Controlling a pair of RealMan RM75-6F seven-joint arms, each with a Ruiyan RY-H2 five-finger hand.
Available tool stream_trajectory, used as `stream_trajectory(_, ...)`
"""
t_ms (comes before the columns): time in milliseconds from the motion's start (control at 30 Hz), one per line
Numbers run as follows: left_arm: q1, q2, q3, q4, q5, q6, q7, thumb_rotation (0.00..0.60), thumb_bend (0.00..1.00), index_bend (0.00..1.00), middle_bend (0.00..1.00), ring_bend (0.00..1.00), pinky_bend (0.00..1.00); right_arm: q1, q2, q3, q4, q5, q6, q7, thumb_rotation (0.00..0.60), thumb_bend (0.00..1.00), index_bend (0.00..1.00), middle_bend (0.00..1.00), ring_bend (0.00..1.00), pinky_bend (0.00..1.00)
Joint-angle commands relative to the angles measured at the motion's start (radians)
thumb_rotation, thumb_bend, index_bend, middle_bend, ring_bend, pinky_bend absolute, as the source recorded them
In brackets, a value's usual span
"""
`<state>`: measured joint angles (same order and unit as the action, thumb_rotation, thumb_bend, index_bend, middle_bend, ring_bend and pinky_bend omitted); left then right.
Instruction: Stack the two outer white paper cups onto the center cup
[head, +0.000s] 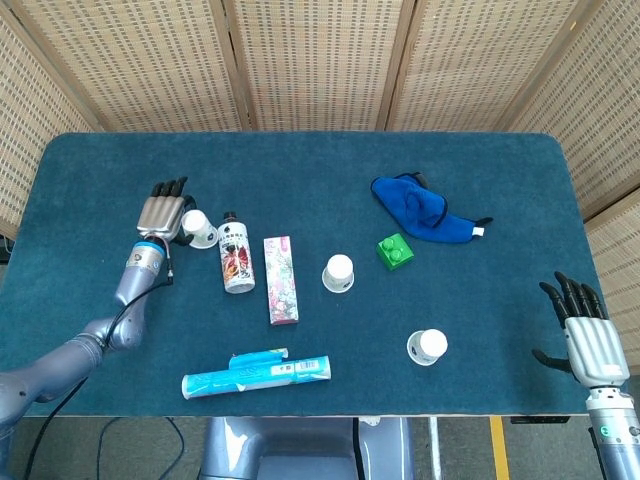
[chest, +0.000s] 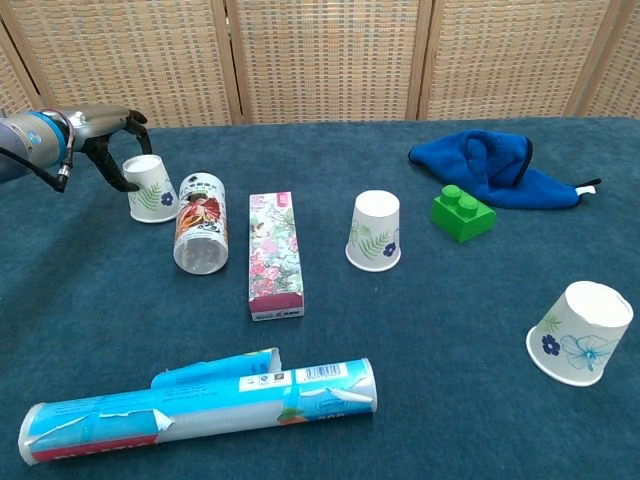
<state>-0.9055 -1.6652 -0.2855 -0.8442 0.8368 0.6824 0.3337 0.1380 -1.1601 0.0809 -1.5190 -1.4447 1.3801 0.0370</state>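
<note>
Three white paper cups stand upside down on the blue table. The left cup has my left hand right beside it, fingers apart; the thumb hangs by the cup's left side and I cannot tell whether it touches. The center cup stands alone mid-table. Near the front right is the right cup, slightly tilted. My right hand stays at the table's right edge, open and empty, seen only in the head view.
A bottle lies just right of the left cup, then a floral box. A blue tube lies at the front. A green brick and blue cloth sit back right.
</note>
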Motion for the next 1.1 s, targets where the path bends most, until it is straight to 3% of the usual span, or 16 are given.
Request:
stream_trajectory(33,0.003,0.003,-0.002,-0.010,0.012,0.017,-0.011,0.600,0.34,0.53,0.00,0.00,0.04,-0.001,0.001,-0.001,0.001,-0.003,0.003,0.001,0.600,0.06,0.14,0.00,0.00,0.00)
stream_trajectory(267,0.025,0.072,-0.016,-0.113,0.044,0.071,-0.044,0.600,0.34,0.52,0.00,0.00,0.05,0.001,0.001,-0.002,-0.001,0.000,-0.001,-0.001,0.600,0.06,0.14,0.00,0.00,0.00)
stream_trajectory(700,0.036,0.267,-0.066,-0.472,0.070,0.179,-0.024,0.600,0.34,0.51,0.00,0.00,0.04,0.000,0.007,-0.001,-0.007,-0.003,0.003,0.011,0.600,0.06,0.14,0.00,0.00,0.00)
stream_trajectory(933,-0.007,0.256,-0.068,-0.564,0.072,0.206,0.022,0.600,0.34,0.51,0.00,0.00,0.04,-0.002,0.013,0.002,-0.007,0.001,0.006,0.027,0.600,0.06,0.15,0.00,0.00,0.00)
stream_trajectory(1100,-0.068,0.202,-0.074,-0.554,0.086,0.188,0.032,0.600,0.34,0.51,0.00,0.00,0.04,-0.003,0.017,0.006,-0.004,0.012,0.003,0.038,0.600,0.06,0.15,0.00,0.00,0.00)
